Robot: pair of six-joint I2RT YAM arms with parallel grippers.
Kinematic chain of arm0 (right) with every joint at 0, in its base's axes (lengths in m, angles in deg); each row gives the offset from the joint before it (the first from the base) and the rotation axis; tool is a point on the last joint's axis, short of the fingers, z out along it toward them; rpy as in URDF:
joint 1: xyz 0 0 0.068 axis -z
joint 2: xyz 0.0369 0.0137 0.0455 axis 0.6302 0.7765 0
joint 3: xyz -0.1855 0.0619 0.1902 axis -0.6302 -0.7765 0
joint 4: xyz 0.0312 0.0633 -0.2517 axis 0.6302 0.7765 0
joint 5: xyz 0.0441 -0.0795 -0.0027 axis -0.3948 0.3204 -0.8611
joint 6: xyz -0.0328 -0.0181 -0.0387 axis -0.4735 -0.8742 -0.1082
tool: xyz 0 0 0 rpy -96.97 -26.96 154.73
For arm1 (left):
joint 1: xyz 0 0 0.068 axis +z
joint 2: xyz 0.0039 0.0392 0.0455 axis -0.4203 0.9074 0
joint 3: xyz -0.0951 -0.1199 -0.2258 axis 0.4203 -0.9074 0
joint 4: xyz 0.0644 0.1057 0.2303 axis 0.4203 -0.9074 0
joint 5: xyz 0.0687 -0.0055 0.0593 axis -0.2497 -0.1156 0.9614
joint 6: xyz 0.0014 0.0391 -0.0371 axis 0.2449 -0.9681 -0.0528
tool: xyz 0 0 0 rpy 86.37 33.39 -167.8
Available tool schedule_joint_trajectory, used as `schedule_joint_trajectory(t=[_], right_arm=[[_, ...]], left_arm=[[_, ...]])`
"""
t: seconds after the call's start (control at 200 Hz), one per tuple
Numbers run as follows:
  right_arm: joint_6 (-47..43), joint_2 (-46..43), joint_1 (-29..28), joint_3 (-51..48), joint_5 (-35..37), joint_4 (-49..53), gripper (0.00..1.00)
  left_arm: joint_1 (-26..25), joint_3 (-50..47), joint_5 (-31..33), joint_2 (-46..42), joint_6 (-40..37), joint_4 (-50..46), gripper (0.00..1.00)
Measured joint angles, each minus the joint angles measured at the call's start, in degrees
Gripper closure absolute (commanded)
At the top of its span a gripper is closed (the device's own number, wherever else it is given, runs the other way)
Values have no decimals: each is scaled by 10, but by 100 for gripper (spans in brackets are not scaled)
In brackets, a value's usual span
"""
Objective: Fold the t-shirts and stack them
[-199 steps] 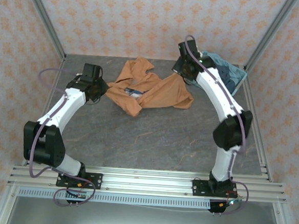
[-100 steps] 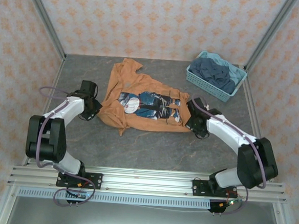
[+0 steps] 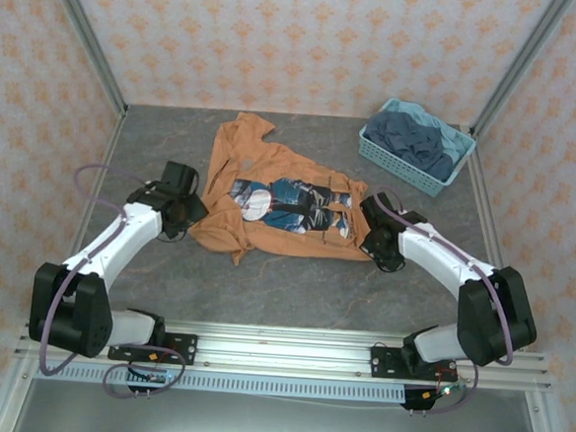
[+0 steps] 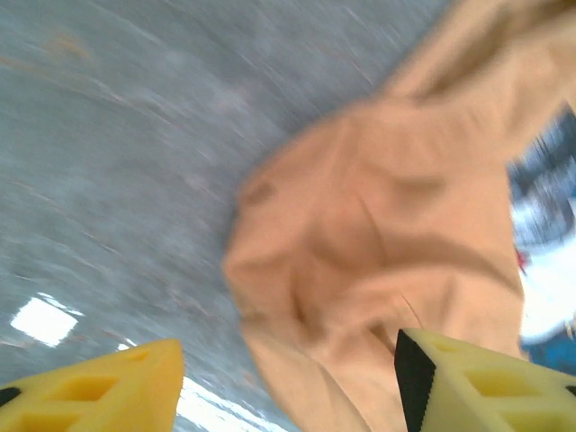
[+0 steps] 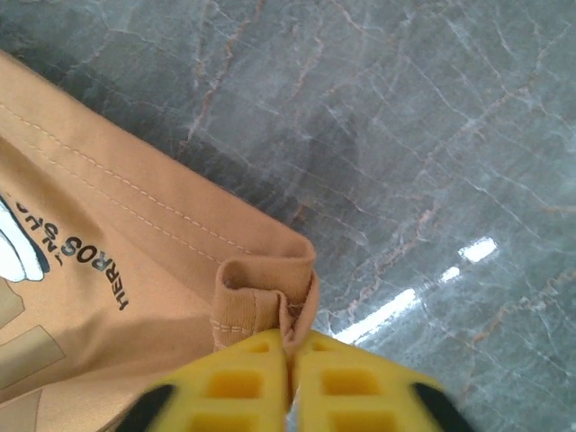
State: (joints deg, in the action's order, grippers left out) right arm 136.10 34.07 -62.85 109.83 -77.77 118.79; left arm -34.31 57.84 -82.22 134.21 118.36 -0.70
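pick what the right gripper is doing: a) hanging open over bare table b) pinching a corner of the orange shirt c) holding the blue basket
b: in the right wrist view the right gripper is shut on a folded-over corner of the orange shirt, with bare table beside it.

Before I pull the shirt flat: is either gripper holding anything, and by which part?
The right gripper pinches the orange t-shirt by a folded hem corner. The left gripper is open, holding nothing.
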Motion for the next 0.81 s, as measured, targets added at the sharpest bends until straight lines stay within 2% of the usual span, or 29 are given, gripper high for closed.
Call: schedule_joint_trajectory(t=[0.115,0.21,0.285,0.36,0.42,0.59,0.646,0.716,0.806], right_arm=[[8,-3,3,0,-6,9,49],[32,-3,7,0,-18,11,41],[49,-4,11,1,-31,10,39],[64,-4,14,4,-43,7,39],[73,1,17,8,-50,5,44],[92,45,48,9,-78,-16,57],[95,53,58,6,-85,-17,60],[104,52,62,-3,-91,-18,60],[116,45,62,-19,-102,-23,66]], left_arm=[[-19,0,-23,47,12,7,31],[-19,7,-29,104,14,9,35],[-19,19,-29,147,11,8,44],[-19,24,-27,176,3,8,60],[-19,24,-23,185,-2,8,72],[-19,39,-17,186,-10,7,94],[-19,46,-12,186,-11,7,96],[-19,51,-7,184,-12,5,96],[-19,52,-5,175,-12,0,96]])
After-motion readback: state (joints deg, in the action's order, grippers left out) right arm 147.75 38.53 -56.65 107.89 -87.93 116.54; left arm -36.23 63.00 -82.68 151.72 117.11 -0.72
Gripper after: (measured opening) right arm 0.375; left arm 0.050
